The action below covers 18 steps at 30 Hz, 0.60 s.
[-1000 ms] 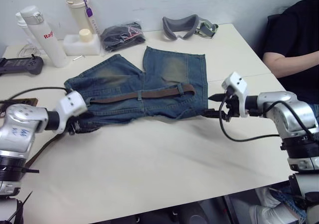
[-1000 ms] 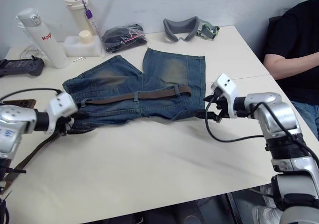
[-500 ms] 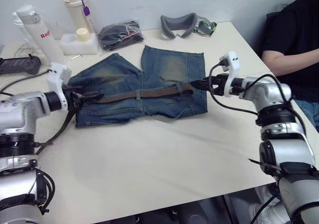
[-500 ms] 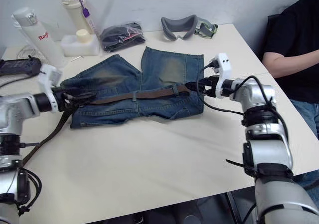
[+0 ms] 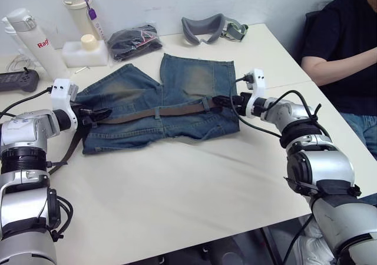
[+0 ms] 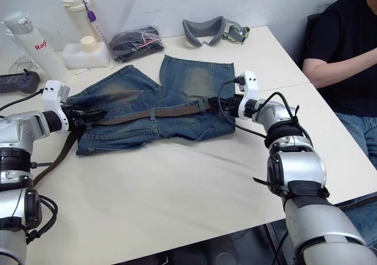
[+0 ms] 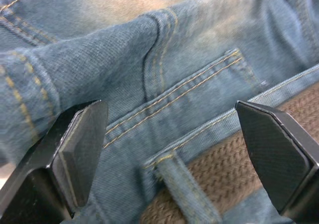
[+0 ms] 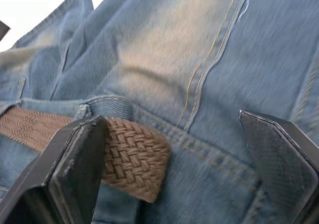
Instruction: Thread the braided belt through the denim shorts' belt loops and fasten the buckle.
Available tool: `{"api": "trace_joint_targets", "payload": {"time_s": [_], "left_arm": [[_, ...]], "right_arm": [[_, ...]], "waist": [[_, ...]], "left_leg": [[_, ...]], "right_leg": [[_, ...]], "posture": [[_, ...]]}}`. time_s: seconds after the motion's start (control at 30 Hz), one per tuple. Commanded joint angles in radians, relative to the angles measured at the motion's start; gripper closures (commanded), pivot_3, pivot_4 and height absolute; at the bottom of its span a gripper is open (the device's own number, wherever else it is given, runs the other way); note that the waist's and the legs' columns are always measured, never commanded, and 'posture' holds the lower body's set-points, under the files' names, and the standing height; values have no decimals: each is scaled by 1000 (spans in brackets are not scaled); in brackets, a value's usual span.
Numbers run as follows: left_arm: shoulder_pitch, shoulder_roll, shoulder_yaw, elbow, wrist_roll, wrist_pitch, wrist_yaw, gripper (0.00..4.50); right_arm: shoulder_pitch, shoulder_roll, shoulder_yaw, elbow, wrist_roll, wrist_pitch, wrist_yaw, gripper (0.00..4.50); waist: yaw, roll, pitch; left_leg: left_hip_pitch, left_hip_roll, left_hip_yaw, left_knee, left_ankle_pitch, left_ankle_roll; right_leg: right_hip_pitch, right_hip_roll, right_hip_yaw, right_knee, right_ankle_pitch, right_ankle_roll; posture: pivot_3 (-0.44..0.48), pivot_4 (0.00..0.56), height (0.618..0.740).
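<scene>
The denim shorts lie flat on the table, waistband towards me. The braided belt runs along the waistband under a belt loop; its loose part trails off the left end over the table. My left gripper hovers open at the waistband's left end, its fingers either side of the belt. At the right end my right gripper is open around the belt's rounded tip. I cannot make out the buckle.
Along the back stand two bottles, a white box, a black cloth bundle and grey goggles. A black controller lies far left. A person in black sits at the right, arm on the table.
The camera has shifted. My left gripper moved from the shorts' near-left corner to the waistband's left end. My right gripper moved left from beside the shorts onto the belt's tip.
</scene>
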State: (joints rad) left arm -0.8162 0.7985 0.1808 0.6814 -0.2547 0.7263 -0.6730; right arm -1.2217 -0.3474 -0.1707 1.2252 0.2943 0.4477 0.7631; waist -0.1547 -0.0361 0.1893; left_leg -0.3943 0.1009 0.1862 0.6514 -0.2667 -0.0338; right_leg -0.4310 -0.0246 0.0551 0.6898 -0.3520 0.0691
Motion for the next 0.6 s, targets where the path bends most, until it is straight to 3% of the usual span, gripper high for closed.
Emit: {"api": "trace_joint_targets", "payload": {"time_s": [0.03,0.27,0.53,0.6], "left_arm": [[25,29,34,44,22,-39,39,28],[68,33,80,9,-14,7,32,28],[150,64,200,-134,-116,164,24,0],[161,84,241,-160,-146,204,23,0]], "right_arm": [[-25,24,-52,21,17,-27,-35,0],[-15,67,-47,19,-5,-15,57,0],[20,76,19,-38,-67,-130,232,3695],[39,71,37,-68,-83,-196,271,4251]], "waist": [[-3,0,0],[-15,0,0],[-20,0,0],[-21,0,0]], "left_leg": [[0,0,0,0,0,0],[1,0,0,0,0,0],[1,0,0,-1,0,0],[1,0,0,-1,0,0]], "right_leg": [[0,0,0,0,0,0],[1,0,0,1,0,0],[1,0,0,1,0,0],[0,0,0,1,0,0]], "posture": [[0,150,730],[0,150,730],[0,150,730],[0,150,730]]}}
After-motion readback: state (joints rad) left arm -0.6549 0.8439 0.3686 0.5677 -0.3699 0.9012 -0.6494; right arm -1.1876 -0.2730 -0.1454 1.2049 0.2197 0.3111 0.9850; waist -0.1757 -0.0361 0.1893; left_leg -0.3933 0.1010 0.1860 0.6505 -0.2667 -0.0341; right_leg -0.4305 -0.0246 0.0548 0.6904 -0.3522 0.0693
